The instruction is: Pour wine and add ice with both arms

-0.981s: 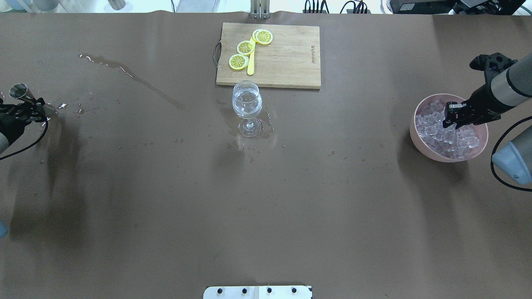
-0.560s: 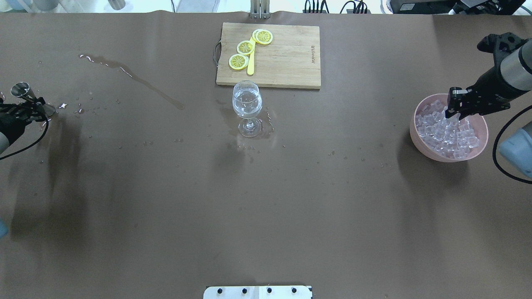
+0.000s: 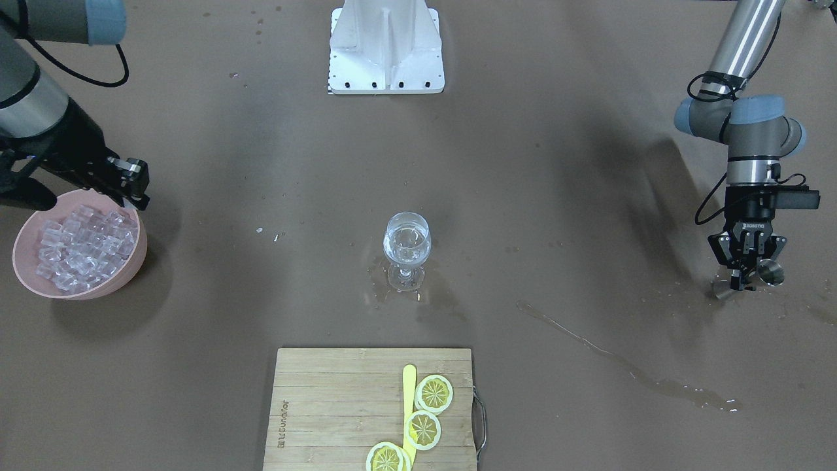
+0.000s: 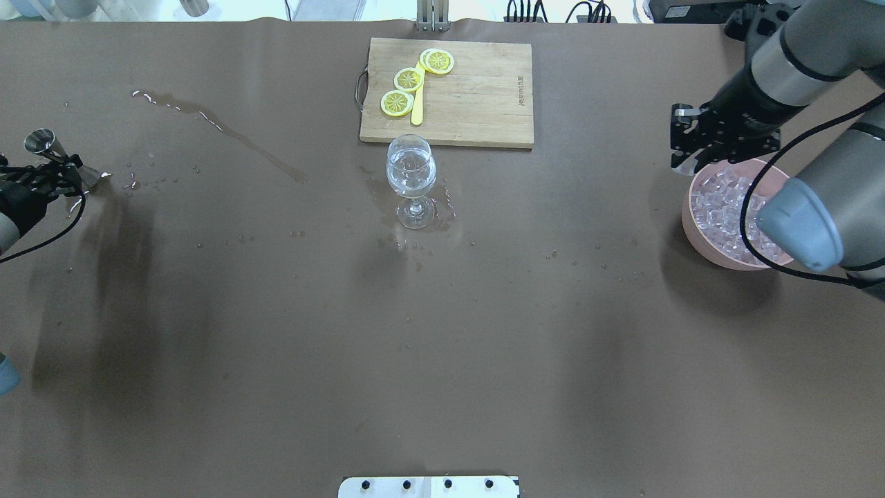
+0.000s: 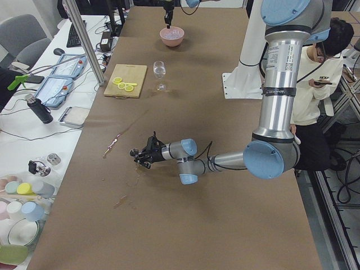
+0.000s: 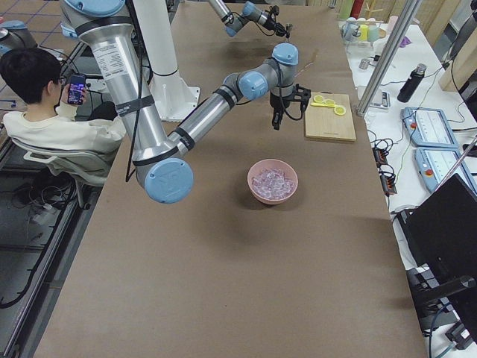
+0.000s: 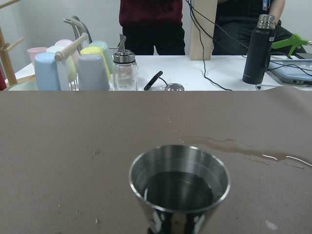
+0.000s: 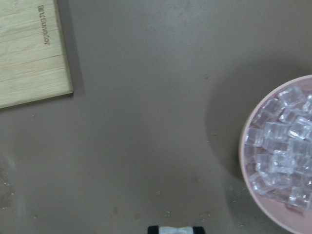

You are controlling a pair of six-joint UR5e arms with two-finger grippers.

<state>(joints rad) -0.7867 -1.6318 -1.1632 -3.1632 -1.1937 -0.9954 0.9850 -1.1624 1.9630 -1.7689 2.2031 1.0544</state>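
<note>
A wine glass (image 4: 411,169) with clear wine in its bowl stands at mid-table, also in the front view (image 3: 407,242). A pink bowl (image 4: 688,207) at the right holds several ice cubes (image 4: 726,200). My right gripper (image 4: 684,149) hangs above the bowl's far left rim. In the right wrist view it (image 8: 175,230) is shut on one ice cube. My left gripper (image 4: 48,176) at the far left edge is shut on a steel jigger (image 4: 41,144), low over the table. The jigger's cup (image 7: 179,187) is at the bottom centre of the left wrist view.
A wooden cutting board (image 4: 477,97) with lemon slices (image 4: 408,79) and a yellow stick lies just behind the glass. A spilled trail of liquid (image 4: 228,131) runs across the left half, with droplets around the glass foot. The white base block (image 3: 386,46) sits at the robot's side.
My right gripper has risen out of the ice bowl and moved left and away, past the bowl's rim, with a cube. The left gripper and jigger shifted slightly away.
</note>
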